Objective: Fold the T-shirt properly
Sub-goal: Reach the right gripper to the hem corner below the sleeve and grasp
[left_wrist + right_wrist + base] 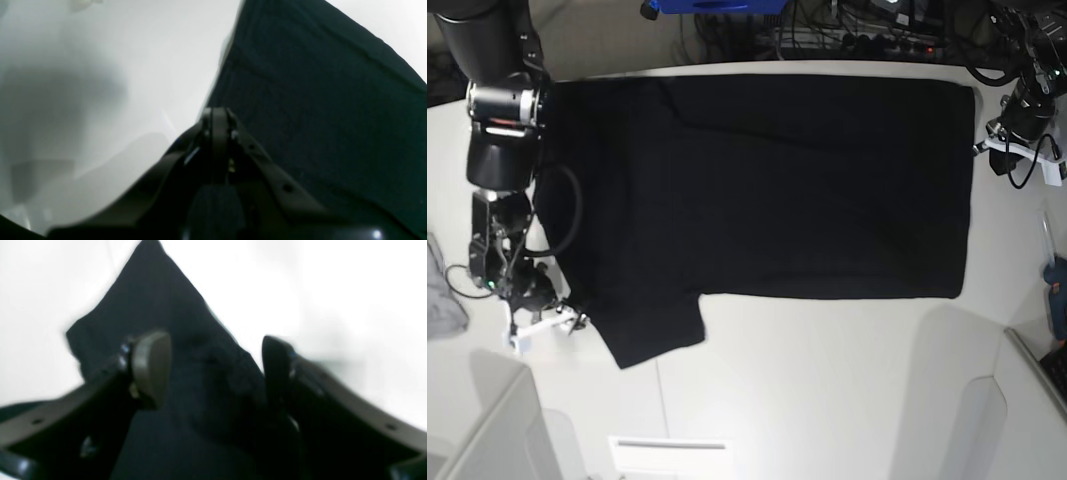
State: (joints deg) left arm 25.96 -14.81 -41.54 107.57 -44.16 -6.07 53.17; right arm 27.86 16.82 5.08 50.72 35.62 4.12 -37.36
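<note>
The black T-shirt [767, 180] lies spread flat on the white table [827, 380], plain side up, one sleeve [652, 330] pointing toward the near edge. My right gripper [567, 322] hovers at that sleeve's left side. Its jaws stand wide open in the right wrist view, and my right gripper [213, 370] has black cloth [200, 380] beneath the gap. My left gripper [983, 148] is at the shirt's right edge. In the left wrist view my left gripper [218, 113] is shut, its tips well above the edge of the cloth [317, 100].
A small grey cloth [442, 290] lies at the table's left edge. Cables and a blue object [712, 6] crowd the far side. A blue tool [1057, 285] sits at the right edge. Grey panels [487, 420] stand at the near corners.
</note>
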